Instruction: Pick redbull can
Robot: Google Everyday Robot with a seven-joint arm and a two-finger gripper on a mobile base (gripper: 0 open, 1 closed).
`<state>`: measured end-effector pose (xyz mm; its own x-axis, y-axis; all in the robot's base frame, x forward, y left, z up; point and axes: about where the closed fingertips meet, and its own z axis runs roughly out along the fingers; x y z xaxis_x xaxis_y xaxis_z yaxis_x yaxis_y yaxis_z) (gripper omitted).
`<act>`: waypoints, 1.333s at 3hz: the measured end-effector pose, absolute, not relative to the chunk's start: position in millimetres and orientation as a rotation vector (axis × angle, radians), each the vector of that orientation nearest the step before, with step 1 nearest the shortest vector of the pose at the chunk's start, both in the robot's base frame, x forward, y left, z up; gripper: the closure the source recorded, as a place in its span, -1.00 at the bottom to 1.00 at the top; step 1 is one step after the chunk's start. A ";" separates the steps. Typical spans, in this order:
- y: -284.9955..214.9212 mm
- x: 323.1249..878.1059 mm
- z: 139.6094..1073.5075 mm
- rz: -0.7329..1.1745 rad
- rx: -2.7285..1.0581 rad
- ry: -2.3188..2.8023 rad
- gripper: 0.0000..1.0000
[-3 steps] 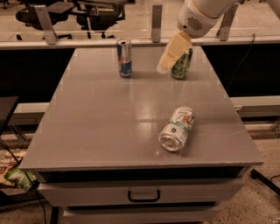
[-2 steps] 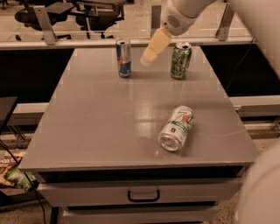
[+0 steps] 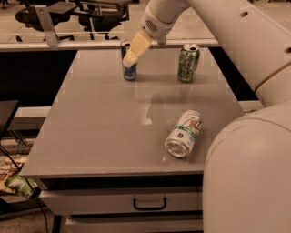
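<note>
The redbull can (image 3: pixel 130 72), slim, silver and blue, stands upright at the far left-centre of the grey table (image 3: pixel 100 123). My gripper (image 3: pixel 133 52) hangs in front of the can's upper part and hides much of it. The white arm reaches in from the upper right. Whether the gripper touches the can I cannot tell.
A wider green can (image 3: pixel 188 63) stands upright at the far right of the table. A white and green 7UP can (image 3: pixel 183 133) lies on its side near the front right. Office chairs (image 3: pixel 50 13) stand behind the table. A drawer handle (image 3: pixel 149 204) is below the front edge.
My gripper has moved left, from in front of the green can to in front of the redbull can. The cans have not moved.
</note>
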<state>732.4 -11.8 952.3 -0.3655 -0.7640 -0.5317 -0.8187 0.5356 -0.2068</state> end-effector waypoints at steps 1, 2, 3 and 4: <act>9.9 748.0 935.2 0.144 -1.260 2.211 -1.00; 24.0 762.7 919.9 0.170 -1.243 2.229 -1.00; 32.9 771.7 913.1 0.193 -1.234 2.235 -0.72; 37.3 774.9 914.1 0.223 -1.232 2.230 -0.25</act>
<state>774.9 37.3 914.1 -0.4082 -0.7227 -0.5578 -0.8186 0.5602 -0.1266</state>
